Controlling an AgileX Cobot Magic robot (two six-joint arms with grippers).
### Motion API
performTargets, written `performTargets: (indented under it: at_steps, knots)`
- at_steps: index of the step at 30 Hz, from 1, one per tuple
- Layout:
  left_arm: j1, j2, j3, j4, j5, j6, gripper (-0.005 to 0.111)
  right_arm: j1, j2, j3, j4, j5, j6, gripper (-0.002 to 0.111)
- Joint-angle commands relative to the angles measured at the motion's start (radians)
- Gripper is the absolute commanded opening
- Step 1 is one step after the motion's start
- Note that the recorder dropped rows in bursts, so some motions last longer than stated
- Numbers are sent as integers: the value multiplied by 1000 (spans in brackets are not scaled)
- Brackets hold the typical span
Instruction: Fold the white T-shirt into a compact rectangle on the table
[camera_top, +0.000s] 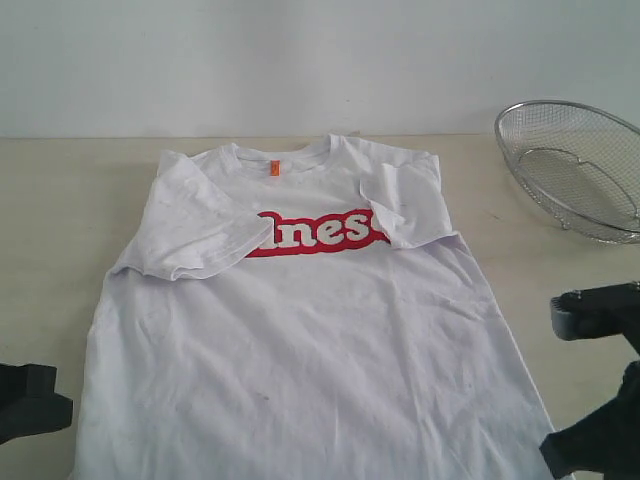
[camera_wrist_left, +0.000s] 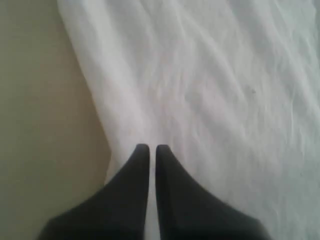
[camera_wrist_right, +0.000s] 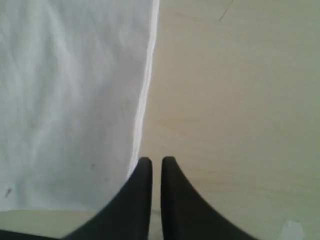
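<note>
Shirt: I see the white T-shirt spread front side up on the table, wrinkled.
Sleeves: both are folded inward onto the T-shirt's chest, each covering one end of the red-outlined lettering; only the middle letters show.
Collar tag: a small orange tag sits inside the T-shirt's neckline.
Left gripper: its black fingers are pressed together, tips over the T-shirt's fabric just inside its side edge; I cannot tell whether they pinch any cloth.
Right gripper: its fingers are together too, tips just beside the T-shirt's hemmed edge, over bare tabletop.
Wire-mesh basket: well apart from the T-shirt, beyond its shoulder on my right arm's side.
</note>
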Motion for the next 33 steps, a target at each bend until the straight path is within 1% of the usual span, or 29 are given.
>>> performTargets:
  at_steps: [1, 2, 4, 8, 9, 11, 13, 15, 25, 26, 27, 30, 31, 32, 33]
  knots:
    - [0, -8, 10, -18, -13, 12, 5, -3, -9, 20, 141, 29, -39, 25]
    - [0, -8, 10, -18, -13, 23, 5, -3, -9, 20, 158, 36, -40, 39]
    - [0, -8, 10, -18, -13, 36, 5, -3, -9, 20, 162, 43, -28, 49]
    - [0, -8, 12, -2, -25, 35, 5, -3, -9, 20, 202, 38, 48, 50]
    - [0, -8, 16, 25, -45, -2, 5, -3, -9, 20, 206, 56, 55, 50]
    - [0, -8, 28, 40, -84, -34, 5, -3, -9, 20, 163, 84, 66, 50]
    - [0, -8, 28, 40, -84, -36, 5, -3, 8, 20, 137, 94, 110, 50]
    - [0, -8, 28, 40, -78, -36, 5, -3, 62, 20, 146, 97, 110, 50]
    - [0, -8, 28, 34, -80, -36, 5, -3, 263, 20, 167, 4, 78, 50]
    - [0, -8, 28, 34, -80, -36, 5, -3, 279, 20, 191, -7, 59, 50]
    - [0, -8, 28, 34, -80, -36, 5, -3, 305, 20, 239, -19, 0, 50]
    - [0, -8, 28, 34, -80, -36, 5, -3, 356, 20, 270, -66, -47, 49]
    - [0, -8, 28, 34, -80, -36, 5, -3, 373, 20, 270, -84, -54, 39]
    - [0, -8, 28, 34, -80, -36, 5, -3, 383, 20, 266, -93, -62, 32]
    - [0, -8, 28, 34, -84, -36, 5, -3, 396, 20, 263, -126, -97, 2]
